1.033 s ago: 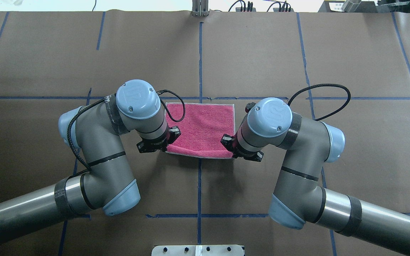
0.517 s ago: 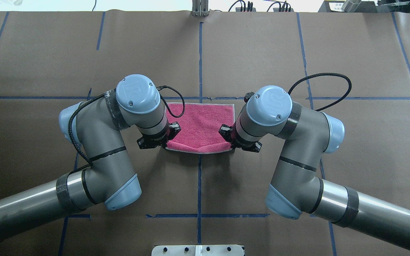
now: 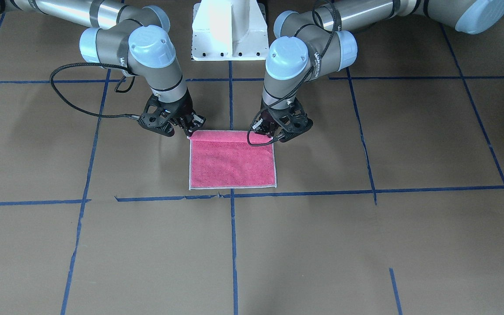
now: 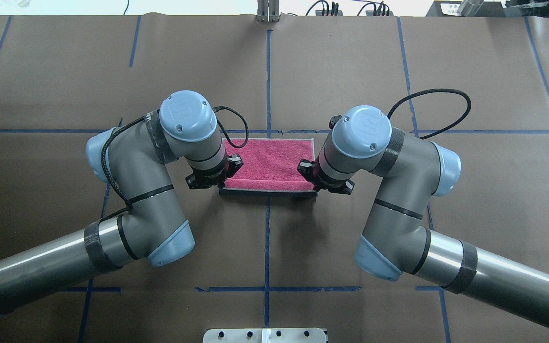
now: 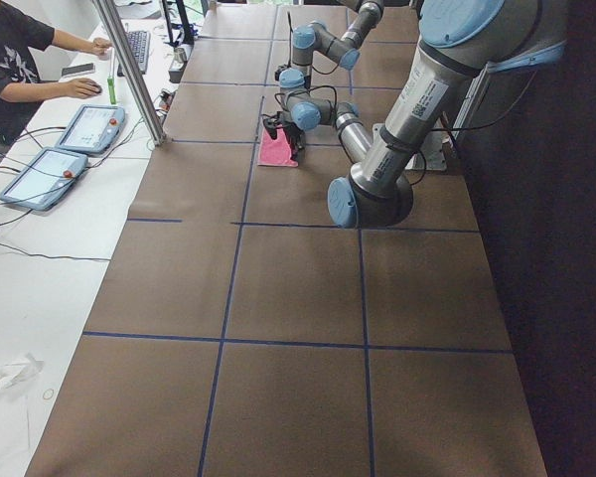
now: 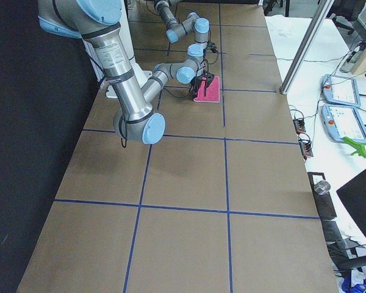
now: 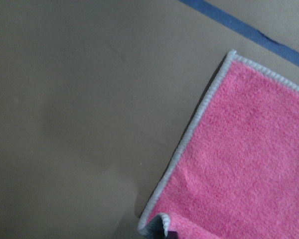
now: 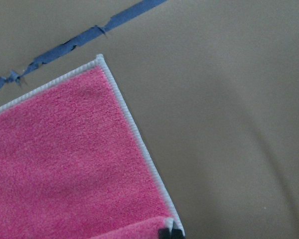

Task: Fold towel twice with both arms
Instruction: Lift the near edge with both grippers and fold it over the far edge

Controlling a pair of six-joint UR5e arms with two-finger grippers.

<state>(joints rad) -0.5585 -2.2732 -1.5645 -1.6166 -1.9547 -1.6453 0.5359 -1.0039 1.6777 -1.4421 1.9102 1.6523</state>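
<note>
My left pincer [image 4: 222, 186] and right pincer [image 4: 313, 188] pinch the square pink terry towel [image 4: 269, 159] by its near corners, and I judge both are best carried level toward the far edge.

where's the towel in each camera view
Front-facing: towel centre, just above middle.
Overhead: towel dead centre.
Exterior left: towel small, upper middle.
Exterior right: towel small, upper middle.
Left wrist: towel lower right.
Right wrist: towel lower left.
Shared landmark: blue tape line along its flat edge.
</note>
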